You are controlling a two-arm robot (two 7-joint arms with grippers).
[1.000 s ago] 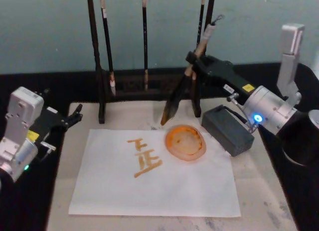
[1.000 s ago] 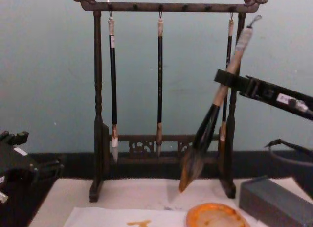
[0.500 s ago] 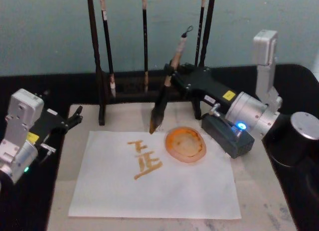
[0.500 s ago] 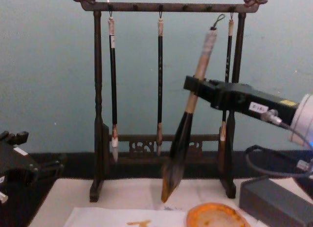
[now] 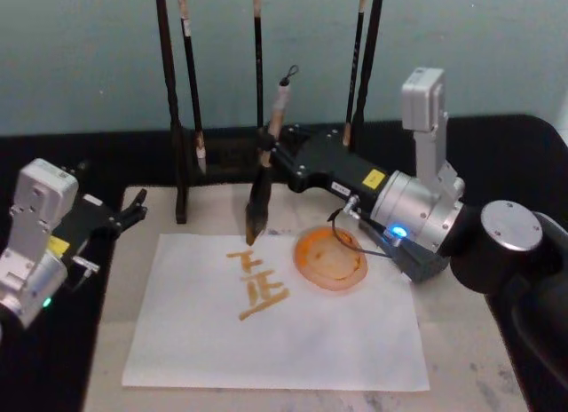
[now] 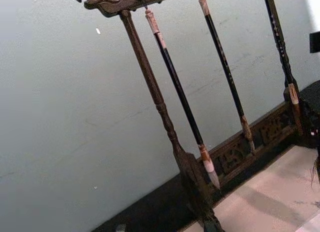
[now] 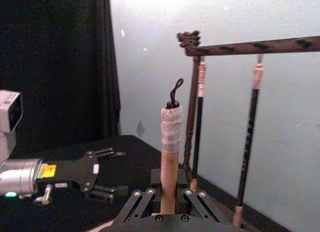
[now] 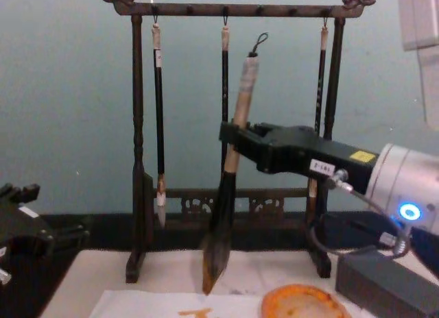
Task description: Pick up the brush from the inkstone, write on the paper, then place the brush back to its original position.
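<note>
My right gripper (image 5: 269, 156) is shut on the pale tan handle of the brush (image 5: 258, 202), holding it nearly upright. The dark bristle head (image 8: 215, 249) hangs with its orange-stained tip just over the far edge of the white paper (image 5: 293, 341), above the orange strokes (image 5: 257, 283). I cannot tell whether the tip touches the sheet. The round orange inkstone (image 5: 330, 255) lies on the paper to the right of the brush, under my right arm. The handle (image 7: 170, 157) stands between the jaws in the right wrist view. My left gripper (image 5: 131, 208) rests open at the mat's left edge.
A dark wooden brush rack (image 5: 180, 137) stands at the back with three slim black-handled brushes (image 8: 158, 126) hanging from it. A grey block (image 8: 384, 285) sits to the right of the inkstone. The beige felt mat (image 5: 111, 341) lies under the paper.
My right gripper has carried the brush to the left, from beyond the inkstone to over the paper's far edge above the strokes. The brush now stands more upright. The left arm stayed still.
</note>
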